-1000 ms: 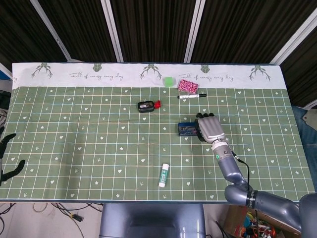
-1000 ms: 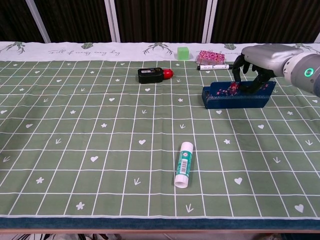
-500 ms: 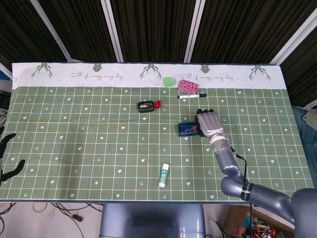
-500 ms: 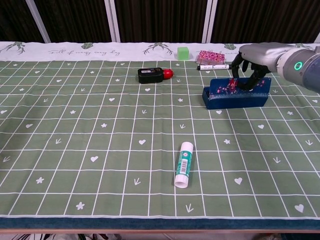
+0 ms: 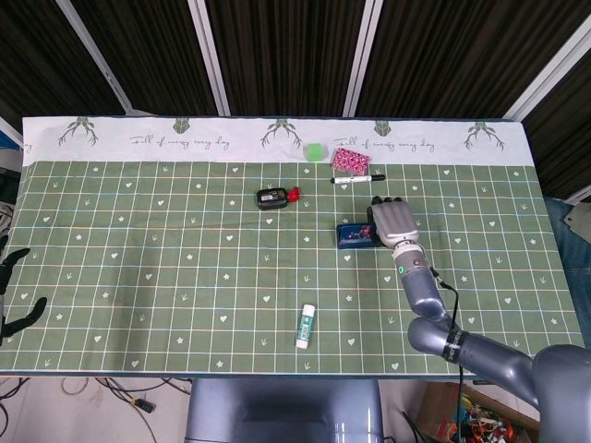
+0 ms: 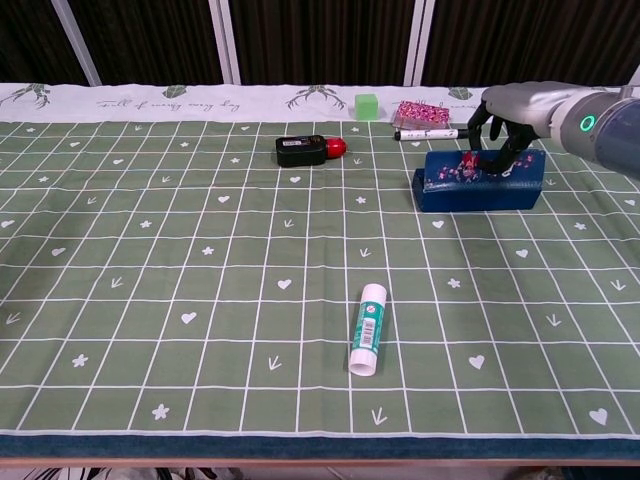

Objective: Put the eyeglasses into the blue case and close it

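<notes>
Since a second ago the right hand [image 6: 503, 125] and the blue case [image 6: 480, 185] have shifted together toward the far side of the table; in the head view the case [image 5: 354, 236] now sits a fraction of a grid row higher than before. The hand [image 5: 391, 221] is arched over the case's right end, fingers curled down onto its top edge; whether they grip it or just press on it, cannot tell. The left hand [image 5: 18, 291] shows only as dark fingertips at the frame edge, spread, holding nothing, same spot as before.

Case: dark blue, long and low, pink-red speckled pattern on its upper face, lying on the green gridded tablecloth [image 6: 200, 260] at right of centre. Eyeglasses not distinguishable; cannot tell if lid is fully shut.

Unmoved: glue stick [image 6: 367, 328] near the front edge, black device [image 6: 302, 150] with red tip, green cube [image 6: 367, 105], pink patterned pouch [image 6: 418, 112], marker [image 6: 426, 133] just behind the case.
</notes>
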Available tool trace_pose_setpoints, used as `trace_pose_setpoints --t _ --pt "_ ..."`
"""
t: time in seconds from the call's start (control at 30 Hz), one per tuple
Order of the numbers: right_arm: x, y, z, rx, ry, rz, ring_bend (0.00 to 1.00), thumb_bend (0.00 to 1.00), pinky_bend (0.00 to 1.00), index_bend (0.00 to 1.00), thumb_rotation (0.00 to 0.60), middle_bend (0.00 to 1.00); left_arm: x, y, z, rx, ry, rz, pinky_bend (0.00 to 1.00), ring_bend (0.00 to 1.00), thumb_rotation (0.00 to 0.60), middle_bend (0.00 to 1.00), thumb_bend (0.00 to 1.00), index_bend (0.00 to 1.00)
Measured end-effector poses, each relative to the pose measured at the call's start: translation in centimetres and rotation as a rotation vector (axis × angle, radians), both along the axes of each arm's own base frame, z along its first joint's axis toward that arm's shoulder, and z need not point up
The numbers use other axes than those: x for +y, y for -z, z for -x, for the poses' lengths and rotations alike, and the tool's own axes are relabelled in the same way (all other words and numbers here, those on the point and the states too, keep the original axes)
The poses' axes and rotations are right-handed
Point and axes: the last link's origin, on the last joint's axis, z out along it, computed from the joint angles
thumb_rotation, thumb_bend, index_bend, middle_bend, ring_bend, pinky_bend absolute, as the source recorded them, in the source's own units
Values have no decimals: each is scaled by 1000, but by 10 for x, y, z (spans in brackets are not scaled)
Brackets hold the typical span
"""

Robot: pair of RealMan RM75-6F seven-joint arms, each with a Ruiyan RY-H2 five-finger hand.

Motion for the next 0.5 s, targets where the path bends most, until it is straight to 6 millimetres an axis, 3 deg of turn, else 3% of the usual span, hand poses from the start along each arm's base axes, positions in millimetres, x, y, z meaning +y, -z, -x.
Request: trace_pose_setpoints --t 0.4,0.5 --pt "-10 2 2 11 26 3 294 511 269 688 600 270 0 0 0 -1 0 1 0 0 600 0 262 173" --pt "-13 3 2 11 34 5 294 512 269 632 600 270 0 0 0 0 0 1 0 0 600 0 262 173"
